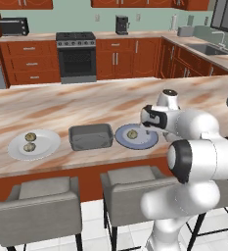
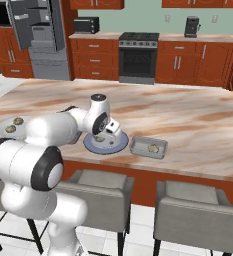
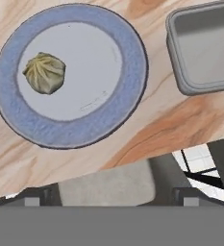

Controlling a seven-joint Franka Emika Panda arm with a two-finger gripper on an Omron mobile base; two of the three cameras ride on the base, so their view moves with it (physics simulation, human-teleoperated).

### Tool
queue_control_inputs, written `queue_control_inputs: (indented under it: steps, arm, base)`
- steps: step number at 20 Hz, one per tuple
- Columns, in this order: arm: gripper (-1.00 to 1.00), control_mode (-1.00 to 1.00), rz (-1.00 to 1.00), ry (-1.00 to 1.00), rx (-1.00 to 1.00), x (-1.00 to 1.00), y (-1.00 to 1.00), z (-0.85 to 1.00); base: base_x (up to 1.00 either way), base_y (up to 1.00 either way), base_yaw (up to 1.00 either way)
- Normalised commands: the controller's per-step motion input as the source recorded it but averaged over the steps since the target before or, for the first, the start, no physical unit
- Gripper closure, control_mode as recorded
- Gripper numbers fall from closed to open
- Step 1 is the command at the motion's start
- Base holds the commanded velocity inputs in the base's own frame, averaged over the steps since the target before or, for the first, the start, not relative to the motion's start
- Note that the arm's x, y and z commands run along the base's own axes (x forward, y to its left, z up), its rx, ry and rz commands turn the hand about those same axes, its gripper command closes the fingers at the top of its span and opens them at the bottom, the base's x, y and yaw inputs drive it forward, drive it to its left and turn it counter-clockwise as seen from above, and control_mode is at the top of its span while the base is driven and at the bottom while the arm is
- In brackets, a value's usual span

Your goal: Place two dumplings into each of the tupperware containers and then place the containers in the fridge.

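Right now we are in the filling step, with our hand (image 2: 109, 134) hovering over the blue-rimmed plate (image 1: 121, 137) near the front edge of the counter (image 1: 86, 105). The jaws stand spread wide and have hold of nothing.

One dumpling (image 3: 44, 72) lies on that plate, off-centre, and in the hand view it sits to one side of where the hand points, so we are not yet lined up over it. Just beside the plate is a grey tupperware container (image 2: 148, 147); the right base view shows one dumpling in the container (image 2: 153, 147) already, so by our reckoning this box needs one more. A second tupperware container (image 1: 90, 137) stands on the other side of the blue-rimmed plate, also along the front edge, and nothing lies in it. Further along toward the left end of the counter is a white plate (image 1: 48, 142) carrying two more dumplings (image 1: 30, 141), presumably meant for that second box.

The next move, as we judge it, calls for shifting the hand sideways until the lone dumpling sits between the fingers, then coming straight down and closing gently, since the thing is small and round and could roll off the plate. The fridge (image 2: 43, 37) stands open at the far side of the room, well apart from the counter; that step is not yet due.
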Motion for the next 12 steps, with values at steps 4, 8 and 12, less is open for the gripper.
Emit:
queue_control_inputs:
  steps: [4, 8, 12]
  arm:
    - [-1.00, -1.00, -0.16, -0.01, 0.20, 0.20, 0.18, 0.00]
    - [-1.00, -1.00, -0.13, -0.03, 0.02, 0.24, 0.60, 0.00]
    - [-1.00, -1.00, -0.08, -0.02, 0.00, 0.22, 0.69, 0.00]
  base:
    - [0.00, 0.00, 0.00]
    - [0.00, 0.00, 0.00]
    - [0.00, 0.00, 0.00]
